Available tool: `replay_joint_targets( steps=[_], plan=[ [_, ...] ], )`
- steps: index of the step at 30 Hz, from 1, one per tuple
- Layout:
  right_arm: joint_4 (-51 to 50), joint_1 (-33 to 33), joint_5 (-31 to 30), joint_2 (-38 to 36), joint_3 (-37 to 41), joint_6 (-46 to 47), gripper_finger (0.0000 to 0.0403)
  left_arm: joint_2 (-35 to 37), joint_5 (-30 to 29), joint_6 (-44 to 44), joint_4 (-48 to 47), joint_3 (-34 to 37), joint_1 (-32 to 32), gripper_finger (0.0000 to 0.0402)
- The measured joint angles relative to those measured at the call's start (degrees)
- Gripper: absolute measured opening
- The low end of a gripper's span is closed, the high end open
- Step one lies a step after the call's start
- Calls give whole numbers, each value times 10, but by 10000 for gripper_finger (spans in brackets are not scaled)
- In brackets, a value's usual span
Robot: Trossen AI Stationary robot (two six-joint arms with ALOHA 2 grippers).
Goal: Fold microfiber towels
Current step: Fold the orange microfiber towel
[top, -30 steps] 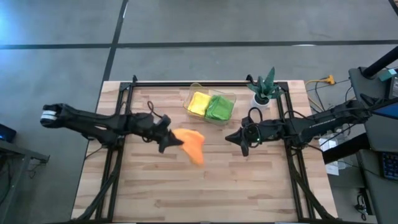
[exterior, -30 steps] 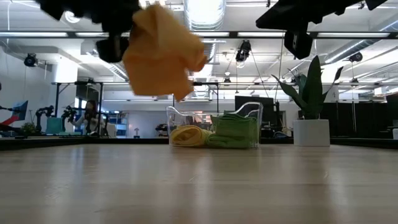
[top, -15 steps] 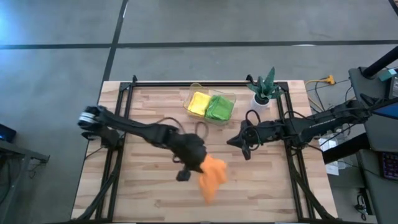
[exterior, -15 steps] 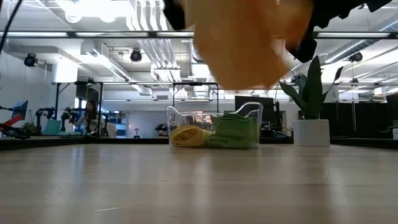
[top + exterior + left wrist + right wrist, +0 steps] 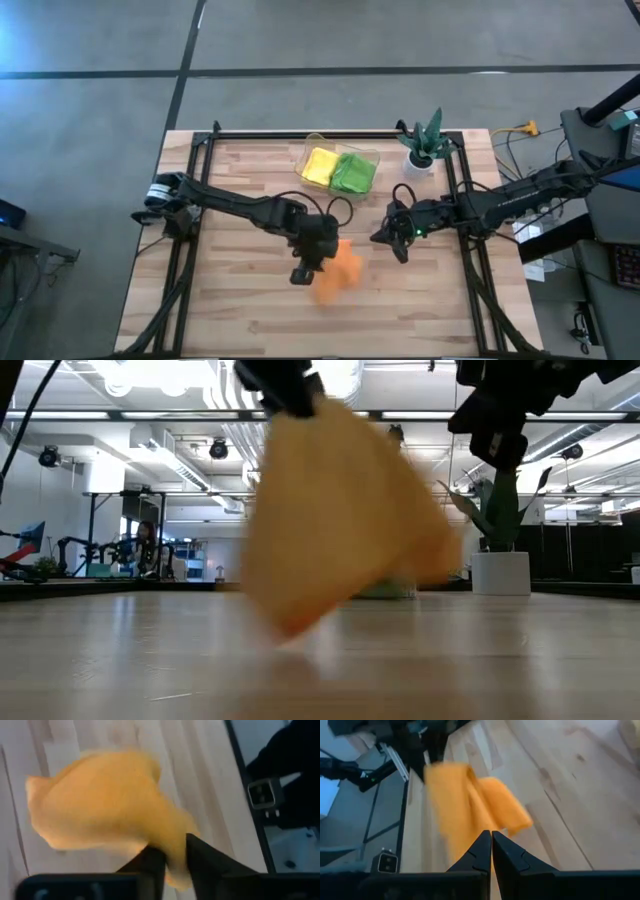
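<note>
My left gripper (image 5: 170, 857) pinches a corner of the orange towel (image 5: 343, 272), which hangs crumpled over mid-table. My right gripper (image 5: 398, 238) waits nearby with fingers together, holding nothing. The orange towel isn't folded yet; the yellow towel (image 5: 319, 165) and green towels (image 5: 353, 173) sit in the clear bin (image 5: 312, 141).

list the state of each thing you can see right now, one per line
orange towel: unfolded, hanging bunched from the left gripper over the table's middle
left gripper: fingers pinching the orange towel's edge
right gripper: shut, empty, beside the orange towel, not touching it
yellow towel: folded, in the clear bin
green towels: folded, in the clear bin beside the yellow one
clear bin: upright, at the table's far edge
plant: upright in its white pot
</note>
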State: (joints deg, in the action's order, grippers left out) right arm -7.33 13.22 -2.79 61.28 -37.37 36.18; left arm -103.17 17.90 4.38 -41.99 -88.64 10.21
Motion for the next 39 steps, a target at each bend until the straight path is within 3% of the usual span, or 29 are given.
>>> replay_joint_targets(
  steps=[8, 12, 17, 22, 30, 34, 39],
  plan=[
    [6, 2, 0, 0, 23, 25, 9, 1, 9, 12, -109, 9, -1, 199],
    [67, 9, 0, 4, 40, 28, 9, 2, -5, 26, -159, 21, -1, 245],
    [176, 19, 0, 41, 60, 28, 10, 18, -16, 80, -176, 95, 1, 255],
    [251, 35, 22, 120, 55, 9, 36, 94, -12, 168, -128, 247, 30, 255],
    [245, 98, 23, 285, -27, -234, 119, 323, -42, 418, 77, 479, 115, 255],
    [207, 122, -62, 366, -107, -327, 147, 412, -64, 502, 117, 540, 144, 256],
    [122, 131, -174, 455, -231, -425, 161, 484, -80, 537, 117, 568, 159, 256]
  ],
)
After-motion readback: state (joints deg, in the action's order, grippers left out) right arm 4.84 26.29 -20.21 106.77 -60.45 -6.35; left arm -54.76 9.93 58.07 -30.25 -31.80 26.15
